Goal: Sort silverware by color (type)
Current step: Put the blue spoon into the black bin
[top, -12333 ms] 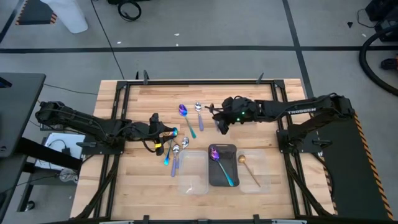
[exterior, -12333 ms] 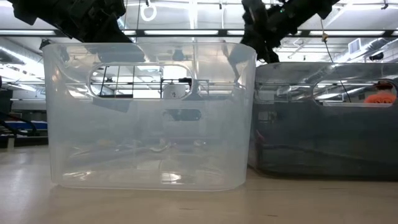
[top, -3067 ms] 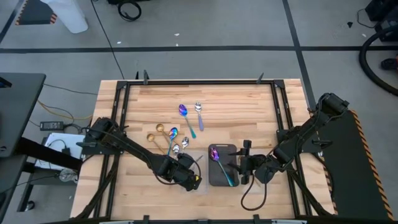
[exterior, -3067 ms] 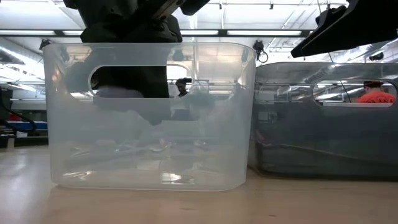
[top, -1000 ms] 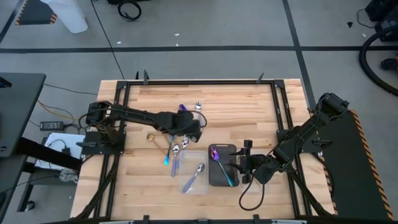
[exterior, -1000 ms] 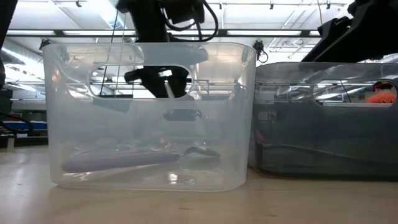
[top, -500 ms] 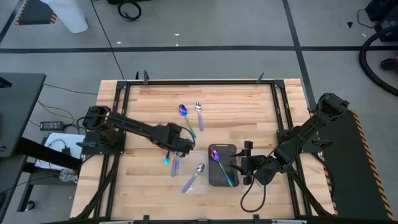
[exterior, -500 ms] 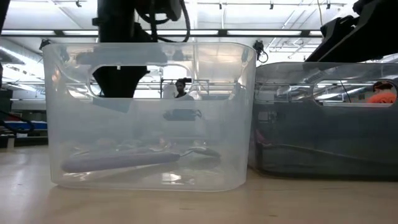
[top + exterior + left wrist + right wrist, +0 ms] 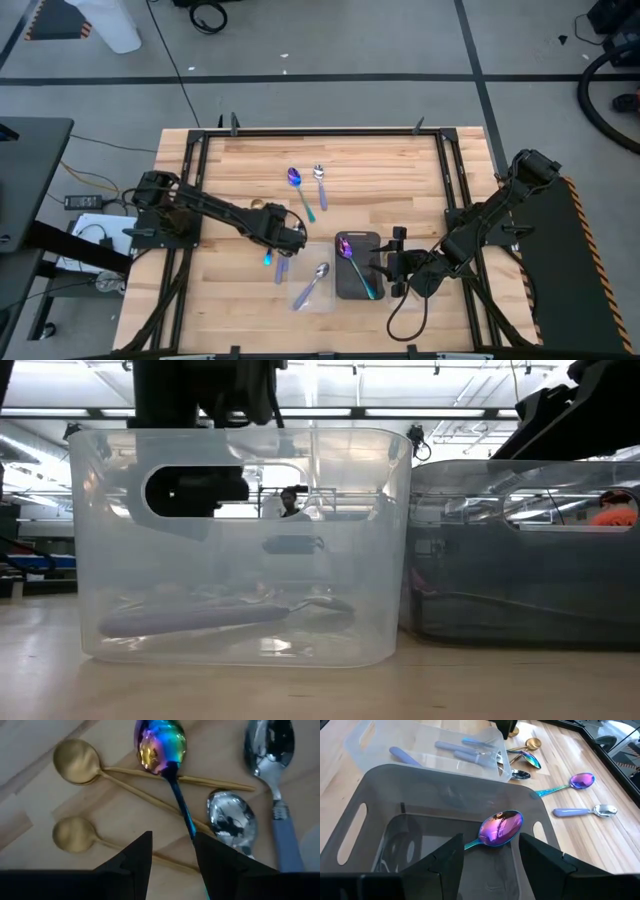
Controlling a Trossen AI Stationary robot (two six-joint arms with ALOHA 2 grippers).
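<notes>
Table carries three trays at its near edge. Clear tray already holds one silver spoon with a pale handle; the dark tray next to it holds one iridescent spoon. A third clear tray is mostly hidden under the right arm.

Right gripper is parked just above the dark tray, fingers apart, nothing between them.

Left gripper hovers low over the unsorted pile just behind the clear tray. Its jaws stand open and empty, one finger over the thin handle of an iridescent spoon that lies across two gold spoons. Two silver spoons lie just beside it, one touching the handle area.

Farther back on the table: another iridescent spoon with teal handle and a silver spoon with pale handle, near each other but apart.

Handling, as a judgement: spoons look light, rigid, polished, so likely slippery and low-profile against the wood. Bowl is a poor pinch target; mid-handle across the narrow width looks best. The crossed stack is the risk: closing on the iridescent handle may catch a gold handle underneath or drag a neighbour. The handle sits raised where it crosses, which should help finger entry.
</notes>
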